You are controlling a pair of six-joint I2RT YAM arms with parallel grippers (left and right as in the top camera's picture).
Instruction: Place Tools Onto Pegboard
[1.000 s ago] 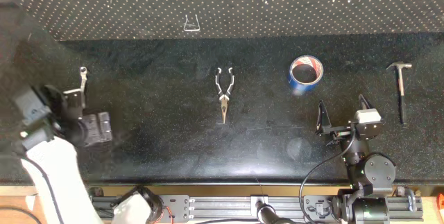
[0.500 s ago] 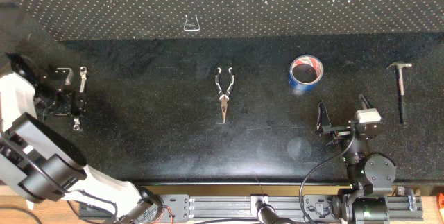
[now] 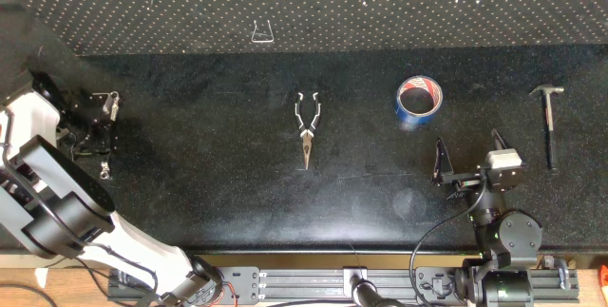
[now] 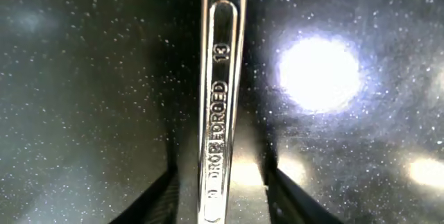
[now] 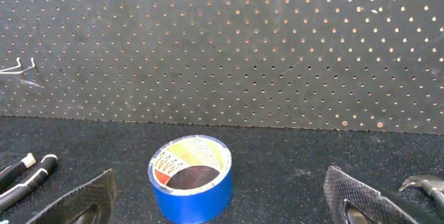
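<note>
Silver steel wrench (image 4: 220, 99) with a flat, stamped shaft lies on the black speckled table (image 3: 218, 183) at its far left, near the perforated pegboard (image 3: 304, 3). Left gripper (image 4: 222, 196) points down over it, jaws apart, one on each side of the shaft. Right gripper (image 3: 469, 155) rests near its base, jaws spread wide, facing the blue roll of tape (image 5: 191, 179). Black-handled pliers (image 3: 306, 126) lie mid-table; a hammer (image 3: 548, 122) lies far right.

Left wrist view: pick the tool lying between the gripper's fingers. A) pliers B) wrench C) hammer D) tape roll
B: a slim steel wrench runs between the fingertips of the left gripper, while the hammer, pliers and tape roll lie elsewhere.
</note>
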